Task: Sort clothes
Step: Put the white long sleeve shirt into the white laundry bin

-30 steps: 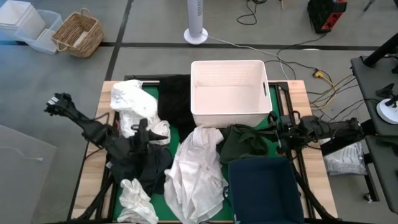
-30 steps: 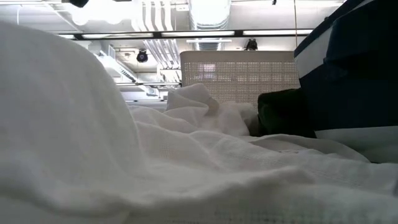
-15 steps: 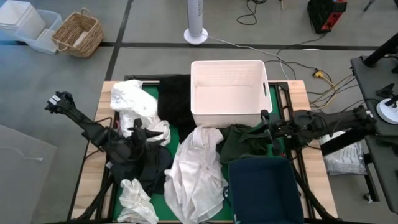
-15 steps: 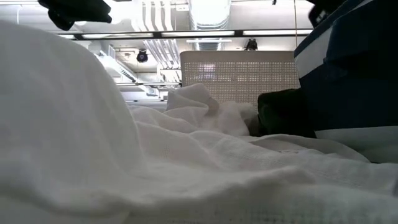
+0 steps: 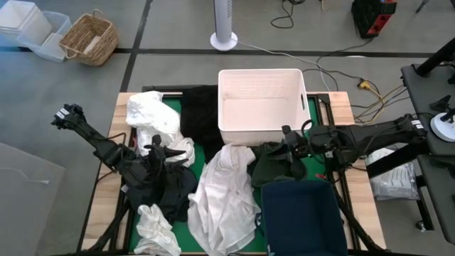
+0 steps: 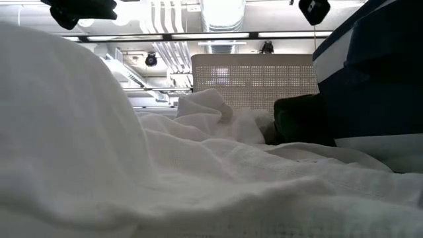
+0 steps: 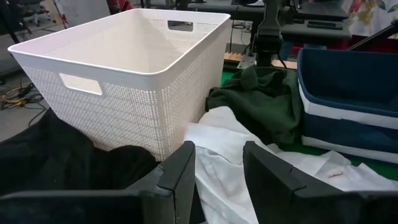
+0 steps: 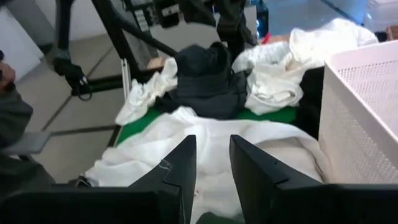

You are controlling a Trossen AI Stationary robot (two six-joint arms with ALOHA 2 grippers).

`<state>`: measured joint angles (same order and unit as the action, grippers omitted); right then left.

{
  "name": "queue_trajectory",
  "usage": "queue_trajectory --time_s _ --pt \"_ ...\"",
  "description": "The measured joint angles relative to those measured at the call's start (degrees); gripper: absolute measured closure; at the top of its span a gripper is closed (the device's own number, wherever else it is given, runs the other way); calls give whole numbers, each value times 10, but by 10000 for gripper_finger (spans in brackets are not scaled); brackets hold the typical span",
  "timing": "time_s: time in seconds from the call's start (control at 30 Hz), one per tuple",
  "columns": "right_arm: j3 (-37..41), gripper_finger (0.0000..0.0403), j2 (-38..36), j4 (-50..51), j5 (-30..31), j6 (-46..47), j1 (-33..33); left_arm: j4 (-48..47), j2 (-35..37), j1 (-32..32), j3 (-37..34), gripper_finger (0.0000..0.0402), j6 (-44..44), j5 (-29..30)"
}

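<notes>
right gripper (image 5: 286,144) advanced over dark green garment (image 5: 274,163), fingers apart | left gripper (image 5: 161,151) parted

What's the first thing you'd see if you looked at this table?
The big white bin at the table's far edge, empty inside. In front of it lies a large white garment, with a dark green garment beside it under the right gripper. The left gripper, fingers open, hovers over dark clothes.
</notes>
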<state>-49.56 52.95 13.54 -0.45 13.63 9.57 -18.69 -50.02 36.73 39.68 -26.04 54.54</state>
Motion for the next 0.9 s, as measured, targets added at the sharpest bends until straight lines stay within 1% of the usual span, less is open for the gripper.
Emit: queue_trajectory --time_s 0.3,0.67,0.9 --pt "-106 303 96 29 0 -18 18 -41 1 0 0 286 -2 0" --pt "-283 331 239 166 0 -46 19 -48 -2 0 0 286 4 0" --pt "-350 339 297 197 0 -64 19 -49 -2 0 0 286 4 0"
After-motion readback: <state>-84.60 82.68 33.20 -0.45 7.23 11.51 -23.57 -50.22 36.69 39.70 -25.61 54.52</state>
